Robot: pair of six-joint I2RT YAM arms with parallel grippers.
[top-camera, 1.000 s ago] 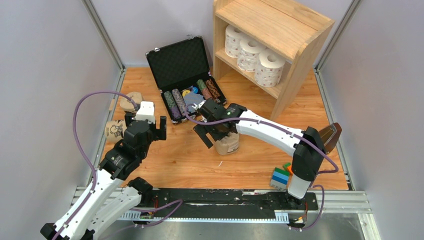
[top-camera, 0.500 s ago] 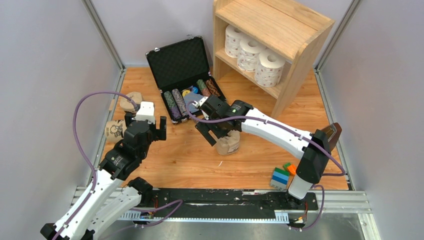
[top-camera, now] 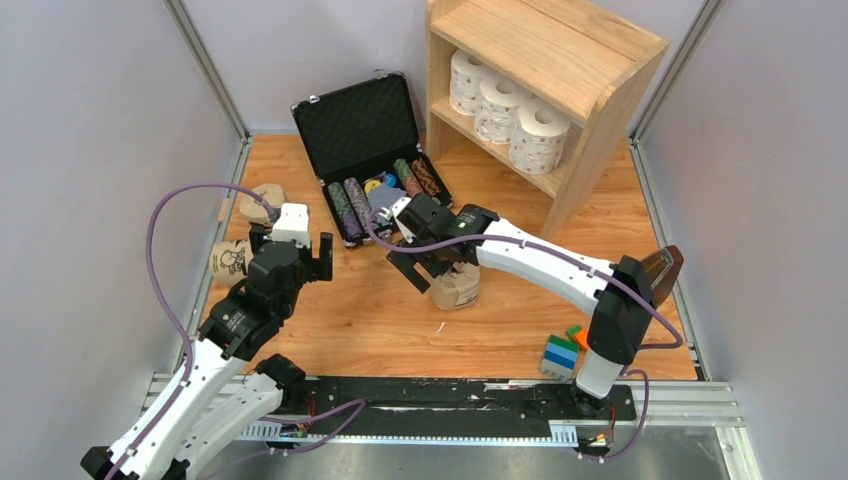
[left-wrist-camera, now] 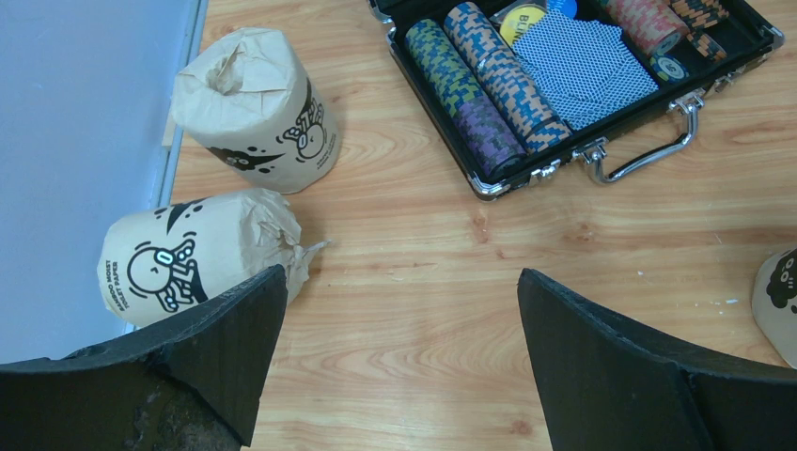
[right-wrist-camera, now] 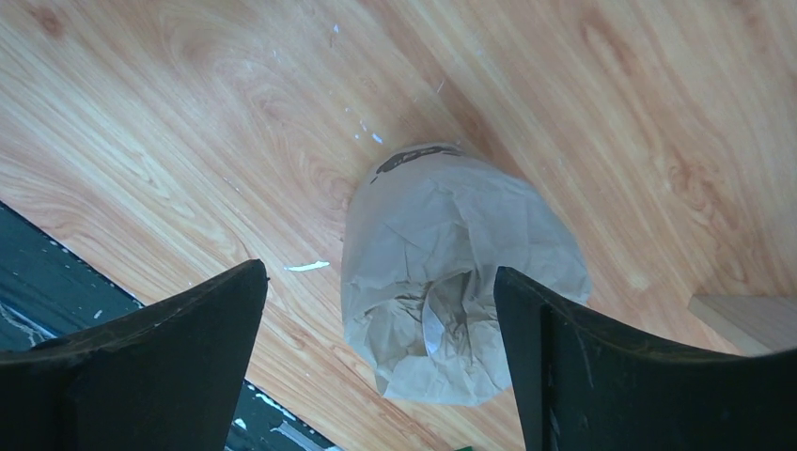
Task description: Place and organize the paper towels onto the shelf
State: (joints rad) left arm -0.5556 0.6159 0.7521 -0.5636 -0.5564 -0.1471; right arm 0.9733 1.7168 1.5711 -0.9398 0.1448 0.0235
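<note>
Three white rolls [top-camera: 500,107] stand on the inner board of the light-wood shelf [top-camera: 600,60] at the back. A tan-wrapped roll [top-camera: 455,289] stands upright mid-table. My right gripper [top-camera: 428,268] is open just above it; in the right wrist view the roll [right-wrist-camera: 461,268] sits between the open fingers, nearer the right one, untouched. Two more tan rolls with black cartoon print lie at the left wall [top-camera: 230,260] [top-camera: 262,200]. In the left wrist view one roll lies on its side [left-wrist-camera: 188,263] and the other stands [left-wrist-camera: 258,108]. My left gripper [left-wrist-camera: 395,310] is open and empty beside them.
An open black case [top-camera: 372,150] with striped poker-chip rows and cards lies behind the right gripper. Coloured blocks [top-camera: 562,350] sit by the right arm's base. Grey walls close in left, right and back.
My right gripper has risen slightly over the tan roll. The left arm has not moved.
</note>
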